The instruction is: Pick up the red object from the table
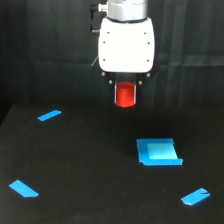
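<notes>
Above the black table [75, 165] with 3 blue tape marks [49, 115], the gripper [125, 95] grasps the red object [125, 95].

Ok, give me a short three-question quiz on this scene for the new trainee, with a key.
1. True or false: the red object rests on the table.
2. Which thing lies nearest below the pincer? A) the blue square block B) the tape mark at the exterior view's far left C) the tape mark at the lower right
3. Fill in: the pincer is shut on the ____.

Key:
1. False; it hangs in the pincer, above the table.
2. A
3. red object
</notes>
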Robot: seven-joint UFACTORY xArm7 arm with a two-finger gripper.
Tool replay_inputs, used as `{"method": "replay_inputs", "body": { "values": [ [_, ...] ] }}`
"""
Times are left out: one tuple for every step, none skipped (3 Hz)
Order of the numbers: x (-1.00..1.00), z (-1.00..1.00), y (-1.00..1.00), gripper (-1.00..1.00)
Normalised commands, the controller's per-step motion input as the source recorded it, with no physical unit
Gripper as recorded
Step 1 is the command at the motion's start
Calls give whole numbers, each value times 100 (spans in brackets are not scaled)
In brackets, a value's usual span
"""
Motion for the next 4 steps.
{"method": "replay_inputs", "body": {
  "values": [
    [6, 16, -9, -84],
    [2, 18, -3, -82],
    [6, 21, 0, -77],
    [-2, 32, -9, -42]
  ]
}}
